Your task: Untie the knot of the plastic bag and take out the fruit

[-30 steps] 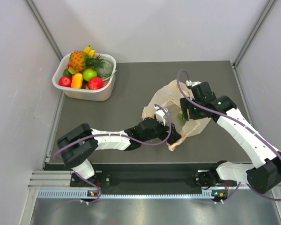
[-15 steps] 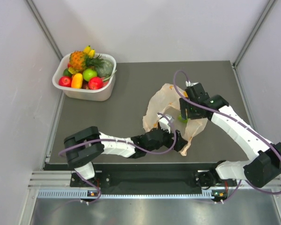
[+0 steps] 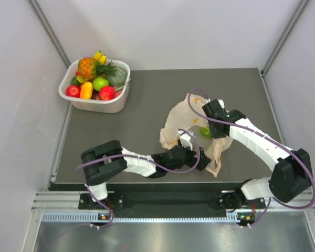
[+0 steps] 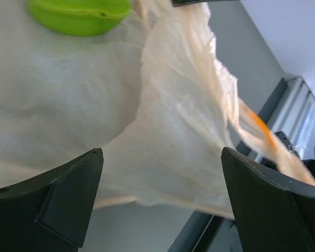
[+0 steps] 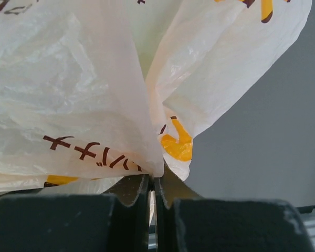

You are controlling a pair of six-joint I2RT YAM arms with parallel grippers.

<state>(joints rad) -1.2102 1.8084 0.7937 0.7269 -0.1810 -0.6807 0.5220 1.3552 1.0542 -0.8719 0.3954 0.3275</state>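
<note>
Bag held one-handed: right end effector [image 3: 209, 127] pinches film, left end effector [image 3: 202, 159] is released.
Top view: plastic bag [image 3: 185, 116] lies centre-right on the desk [image 3: 147, 100], long axis running far-to-near, narrow tail toward the arm bases; green fruit [image 3: 205, 132] shows inside. Left wrist view: fingers spread wide, film between them ungripped, probably lining up a counter-pull. Right wrist view: jaws clenched on a film fold, likely anchoring the bag. Can't make out the knot.

Top view down onto table [image 3: 147, 105], wrist views very close, all apparently sharing plastic bag [image 3: 173, 121]
</note>
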